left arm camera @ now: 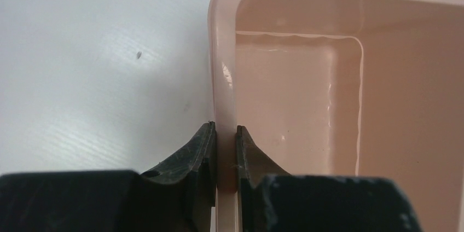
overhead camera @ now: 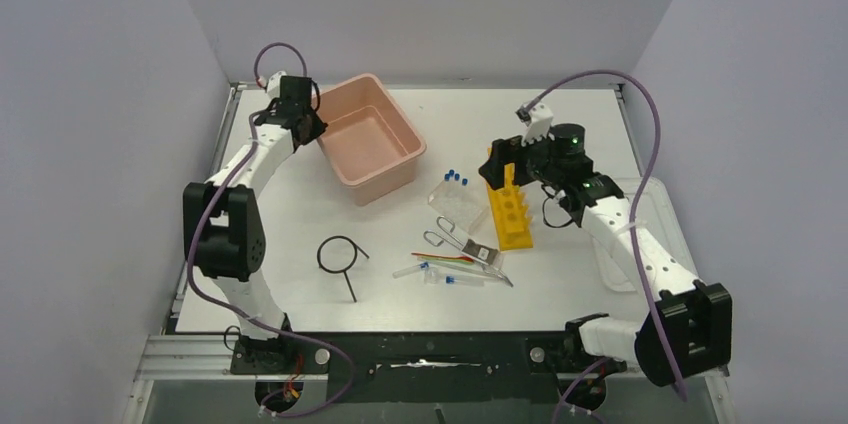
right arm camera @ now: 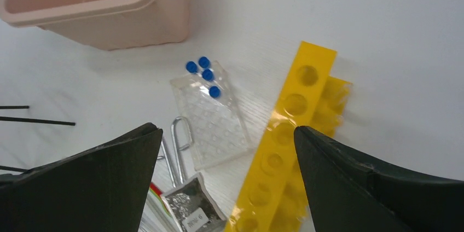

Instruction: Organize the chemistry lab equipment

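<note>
Left jaws nearly shut, pinching the rim wall of the pink tub (left arm camera: 225,68) by its left corner, one finger inside, one outside. Tub sits far left of centre on the table (overhead camera: 560,114). Right jaws wide open, holding nothing, over the yellow holed rack (right arm camera: 295,111) and clear tube rack (right arm camera: 210,120). The clear rack has 4 blue-capped tubes (right arm camera: 203,73) at its far end. Yellow rack lies just right of clear rack. Metal tongs (overhead camera: 465,247) and thin coloured sticks (overhead camera: 445,257) lie nearer. Black wire ring (overhead camera: 339,254) w/ stem lies well apart, left.
</note>
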Robot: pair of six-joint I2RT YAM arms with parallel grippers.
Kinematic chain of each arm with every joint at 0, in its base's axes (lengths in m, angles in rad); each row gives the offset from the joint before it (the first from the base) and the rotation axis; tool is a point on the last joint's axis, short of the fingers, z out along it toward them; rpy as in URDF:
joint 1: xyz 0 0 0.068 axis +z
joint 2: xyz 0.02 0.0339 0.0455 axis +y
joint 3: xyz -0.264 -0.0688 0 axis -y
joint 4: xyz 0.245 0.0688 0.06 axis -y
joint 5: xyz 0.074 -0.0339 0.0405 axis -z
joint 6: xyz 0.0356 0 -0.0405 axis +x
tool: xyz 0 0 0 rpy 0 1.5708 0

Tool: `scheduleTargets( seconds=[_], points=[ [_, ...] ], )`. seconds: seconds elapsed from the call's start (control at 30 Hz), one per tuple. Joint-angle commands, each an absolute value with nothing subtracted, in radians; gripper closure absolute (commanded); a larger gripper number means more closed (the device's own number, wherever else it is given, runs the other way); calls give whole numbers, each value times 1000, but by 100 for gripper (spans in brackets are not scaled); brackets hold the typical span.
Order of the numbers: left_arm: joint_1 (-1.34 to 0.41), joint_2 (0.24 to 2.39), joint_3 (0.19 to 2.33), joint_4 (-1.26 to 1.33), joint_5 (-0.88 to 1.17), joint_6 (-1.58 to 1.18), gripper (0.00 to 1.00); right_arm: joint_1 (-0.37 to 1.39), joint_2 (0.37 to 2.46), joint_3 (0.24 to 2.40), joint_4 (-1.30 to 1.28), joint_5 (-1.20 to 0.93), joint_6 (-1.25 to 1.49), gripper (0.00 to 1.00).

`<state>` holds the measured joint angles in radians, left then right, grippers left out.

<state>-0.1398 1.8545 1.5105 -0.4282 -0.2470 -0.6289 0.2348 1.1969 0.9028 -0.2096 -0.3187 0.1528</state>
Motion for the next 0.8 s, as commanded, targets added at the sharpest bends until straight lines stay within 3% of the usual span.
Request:
scheduleTargets(
  seconds=[0.0, 0.27, 0.33, 0.4, 0.47, 0.57, 0.77],
  points=[
    [-140, 1644, 1334, -271, -407, -935, 100, 349, 1306, 1051, -98, -321, 252, 2],
    [-168, 1333, 922, 57, -599, -1219, 100, 536, 1600, 1317, -41, -192, 443, 2],
    [-169, 1325, 930, 43, -602, -1207, 84, 564, 1666, 1389, -70, -173, 434, 2],
    [-169, 1335, 971, -16, -604, -1182, 52, 587, 1708, 1433, -82, -170, 432, 2],
    [-166, 1335, 986, -51, -603, -1157, 35, 602, 1742, 1463, -89, -168, 431, 2],
    [-159, 1319, 974, -65, -603, -1134, 25, 617, 1781, 1494, -103, -170, 432, 2],
    [-158, 1270, 981, -36, -583, -874, 23, 649, 1862, 1567, -142, -153, 420, 2]
  ],
)
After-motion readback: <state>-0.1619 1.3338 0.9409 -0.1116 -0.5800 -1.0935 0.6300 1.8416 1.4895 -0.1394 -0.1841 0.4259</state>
